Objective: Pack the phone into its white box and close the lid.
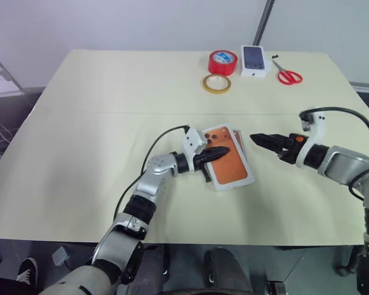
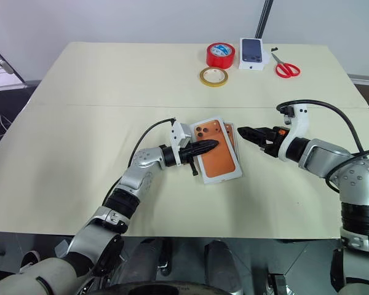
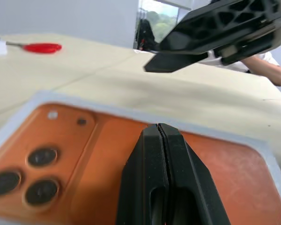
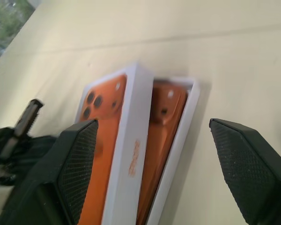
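The lid point(image 1: 230, 165), white-walled with an orange phone printed on its top, lies askew over the white box point(image 4: 188, 110) in the middle of the table. The orange phone point(image 4: 167, 110) lies in the box, with a strip of it showing beside the shifted lid. My left gripper point(image 1: 224, 152) is shut, and its fingertips point(image 3: 160, 131) rest on the lid's top near the printed camera cluster. My right gripper point(image 1: 258, 140) stands open just to the right of the box, apart from it and holding nothing. In the right wrist view its fingers point(image 4: 79, 159) frame the lid and box.
At the table's far side are a red tape roll point(image 1: 222, 61), a yellow tape ring point(image 1: 216, 83), a small white box printed with a dark phone point(image 1: 254, 60) and red scissors point(image 1: 289, 75). A person's arm point(image 3: 267, 70) shows beyond the table.
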Controlling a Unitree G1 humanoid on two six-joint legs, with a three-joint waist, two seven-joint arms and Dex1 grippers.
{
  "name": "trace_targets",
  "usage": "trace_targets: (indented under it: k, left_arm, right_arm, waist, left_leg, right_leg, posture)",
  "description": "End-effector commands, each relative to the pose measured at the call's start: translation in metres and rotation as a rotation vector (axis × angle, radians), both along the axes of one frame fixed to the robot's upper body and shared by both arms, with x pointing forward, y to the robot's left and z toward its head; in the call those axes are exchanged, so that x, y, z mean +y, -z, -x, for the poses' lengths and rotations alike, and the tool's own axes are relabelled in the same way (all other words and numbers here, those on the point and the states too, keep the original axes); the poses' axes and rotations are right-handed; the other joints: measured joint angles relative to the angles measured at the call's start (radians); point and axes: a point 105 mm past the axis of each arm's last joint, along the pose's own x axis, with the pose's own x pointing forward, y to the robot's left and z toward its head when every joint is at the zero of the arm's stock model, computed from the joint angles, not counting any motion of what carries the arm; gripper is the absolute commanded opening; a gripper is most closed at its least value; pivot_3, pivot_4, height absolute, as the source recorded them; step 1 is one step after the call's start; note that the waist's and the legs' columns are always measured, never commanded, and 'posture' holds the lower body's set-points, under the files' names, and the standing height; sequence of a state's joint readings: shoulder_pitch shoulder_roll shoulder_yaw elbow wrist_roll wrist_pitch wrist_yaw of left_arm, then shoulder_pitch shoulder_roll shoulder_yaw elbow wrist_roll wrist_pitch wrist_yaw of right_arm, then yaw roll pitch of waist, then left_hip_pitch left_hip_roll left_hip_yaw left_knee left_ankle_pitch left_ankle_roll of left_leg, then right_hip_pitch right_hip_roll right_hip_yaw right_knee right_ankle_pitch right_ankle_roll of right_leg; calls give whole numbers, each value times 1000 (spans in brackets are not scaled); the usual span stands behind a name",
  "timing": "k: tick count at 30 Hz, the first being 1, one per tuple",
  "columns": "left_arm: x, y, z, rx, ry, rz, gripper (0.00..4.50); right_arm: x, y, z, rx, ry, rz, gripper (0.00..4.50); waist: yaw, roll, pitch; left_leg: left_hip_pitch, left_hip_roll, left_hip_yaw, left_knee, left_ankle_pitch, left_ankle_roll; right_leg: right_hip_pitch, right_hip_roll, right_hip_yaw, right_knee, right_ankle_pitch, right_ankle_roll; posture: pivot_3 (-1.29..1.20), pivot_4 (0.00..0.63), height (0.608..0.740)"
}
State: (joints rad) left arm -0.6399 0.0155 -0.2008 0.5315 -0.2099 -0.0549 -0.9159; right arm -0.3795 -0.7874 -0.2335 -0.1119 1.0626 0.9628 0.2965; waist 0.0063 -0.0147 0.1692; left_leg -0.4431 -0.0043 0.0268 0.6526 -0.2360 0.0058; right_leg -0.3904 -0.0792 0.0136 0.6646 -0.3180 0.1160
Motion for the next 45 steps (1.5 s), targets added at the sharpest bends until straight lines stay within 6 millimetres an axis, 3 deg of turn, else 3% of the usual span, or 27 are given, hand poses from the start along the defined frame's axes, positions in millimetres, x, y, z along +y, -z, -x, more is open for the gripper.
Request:
trace_targets:
  k: [1,2,6,8,12,15,21,31,45]
  left_arm:
    - [14,-14,-4,-54,-16,2,0]
    - [18,-15,-4,-50,-21,2,0]
    - [44,-17,6,-57,-22,-49,0]
    - [53,-17,15,-37,-7,-67,0]
    - [64,-4,19,-26,-41,-150,0]
    - [69,9,6,-77,-138,-204,0]
    - [47,27,3,-51,-147,-196,0]
    - [12,7,-15,-89,-137,-132,0]
    - [-2,4,-20,-79,-122,-118,0]
  right_arm:
    - [7,-8,-2,-120,8,60,3430]
    - [7,-6,-3,-134,16,81,3162]
    - [11,7,-8,-254,9,333,1127]
    - [15,13,-9,-276,-17,370,31]
    - [14,25,-10,-310,-59,510,31]
    - [15,32,-7,-291,-98,490,31]
    - [12,36,-7,-286,-88,493,31]
    - [16,35,-7,-305,-90,541,31]
    - [2,43,-20,-295,-10,642,31]
  waist:
    - [1,0,0]
    - [1,0,0]
    - [3,0,0]
    - [2,0,0]
    - [7,0,0]
    - [8,0,0]
    - [7,0,0]
    - [7,0,0]
    - [7,0,0]
  left_leg:
    - [0,0,0,0,0,0]
    - [0,0,0,0,0,0]
    - [0,0,0,0,0,0]
    - [0,0,0,0,0,0]
    - [0,0,0,1,1,-1]
    - [0,-1,-1,1,0,-1]
    - [0,-1,-1,1,0,-1]
    - [1,-1,-1,2,0,-1]
    - [0,-1,-1,2,1,-1]
  right_leg:
    - [0,0,0,0,0,0]
    - [0,0,0,0,0,0]
    - [0,0,0,0,0,0]
    - [0,0,0,0,0,0]
    - [1,0,0,0,0,0]
    - [2,-1,-1,0,0,0]
    - [1,-1,-1,0,0,0]
    - [1,0,-1,1,0,0]
    - [1,0,-1,1,0,0]
  posture:
    - [0,150,728]
    - [0,150,728]
    - [0,150,728]
    - [0,150,728]
    - [0,150,728]
    - [0,150,728]
    - [0,150,728]
    - [0,150,728]
    - [0,150,728]
